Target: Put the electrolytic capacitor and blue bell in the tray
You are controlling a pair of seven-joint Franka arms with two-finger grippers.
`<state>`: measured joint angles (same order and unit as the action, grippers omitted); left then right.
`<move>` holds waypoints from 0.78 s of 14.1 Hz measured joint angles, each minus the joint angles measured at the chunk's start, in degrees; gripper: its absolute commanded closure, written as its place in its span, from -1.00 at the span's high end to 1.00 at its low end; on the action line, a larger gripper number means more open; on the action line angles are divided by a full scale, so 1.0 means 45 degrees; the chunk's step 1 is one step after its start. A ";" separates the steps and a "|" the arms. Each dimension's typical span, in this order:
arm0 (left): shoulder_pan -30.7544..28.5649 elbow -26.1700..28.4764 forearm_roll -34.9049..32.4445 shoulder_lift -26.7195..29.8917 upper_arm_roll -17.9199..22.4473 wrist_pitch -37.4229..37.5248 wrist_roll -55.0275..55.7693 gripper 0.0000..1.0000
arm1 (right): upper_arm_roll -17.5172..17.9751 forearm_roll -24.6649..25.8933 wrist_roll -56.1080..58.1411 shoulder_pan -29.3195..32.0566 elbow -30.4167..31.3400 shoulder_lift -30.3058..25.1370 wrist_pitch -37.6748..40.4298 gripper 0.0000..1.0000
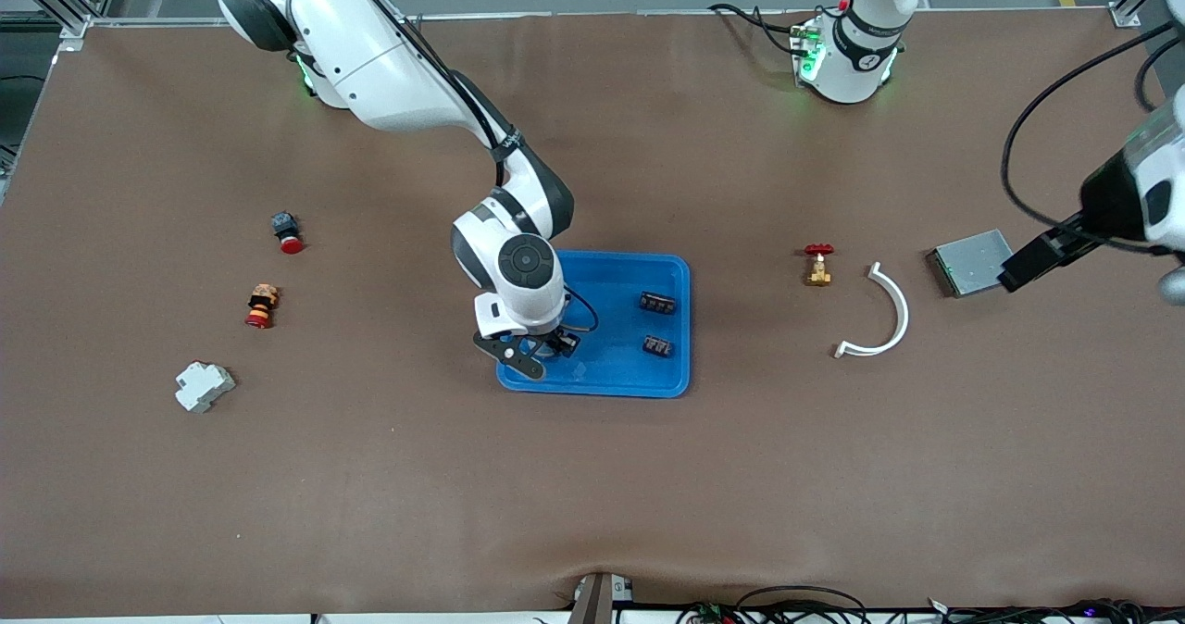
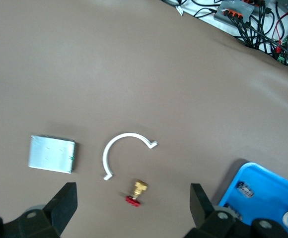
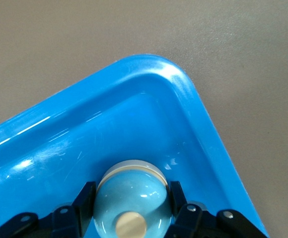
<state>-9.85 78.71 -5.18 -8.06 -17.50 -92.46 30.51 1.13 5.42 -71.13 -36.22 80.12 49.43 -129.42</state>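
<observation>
The blue bell [image 3: 129, 198], a glossy light-blue dome with a cream knob, sits between the fingers [image 3: 84, 198] of my right gripper [image 3: 131, 196], which is shut on it. My right gripper [image 1: 535, 351] is low inside the blue tray [image 1: 611, 277], at the corner nearest the front camera toward the right arm's end. Two small black parts [image 1: 656, 303] [image 1: 657, 346] lie in the tray. I cannot pick out an electrolytic capacitor. My left gripper [image 1: 1014, 277] hangs open and empty over the edge of the grey metal box [image 1: 969, 261].
A brass valve with a red handle [image 1: 818, 265] and a white curved strip [image 1: 884, 314] lie between the tray and the grey box. Toward the right arm's end are a red push button [image 1: 287, 232], a red-and-orange part [image 1: 262, 305] and a white block [image 1: 204, 386].
</observation>
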 measured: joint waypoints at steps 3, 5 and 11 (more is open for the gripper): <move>-0.0200 0.0038 0.0000 0.0482 -0.0004 0.0650 -0.1111 1.00 | -0.0018 0.0036 -0.0056 -0.0025 -0.0010 0.0006 -0.0002 1.00; -0.0174 0.0067 0.0000 0.0705 -0.0009 0.0992 -0.1536 1.00 | -0.0048 0.0057 -0.0059 -0.0024 -0.0014 0.0044 -0.0022 1.00; 0.1688 0.0479 0.0008 0.1213 0.2444 0.1237 -0.3291 1.00 | -0.0137 0.0124 0.0028 -0.0024 -0.0423 0.0068 0.0596 1.00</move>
<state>-2.25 80.86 -5.14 -2.60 -6.50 -86.89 15.70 0.51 5.98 -71.00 -36.33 78.22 49.74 -126.74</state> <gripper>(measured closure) 0.000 0.000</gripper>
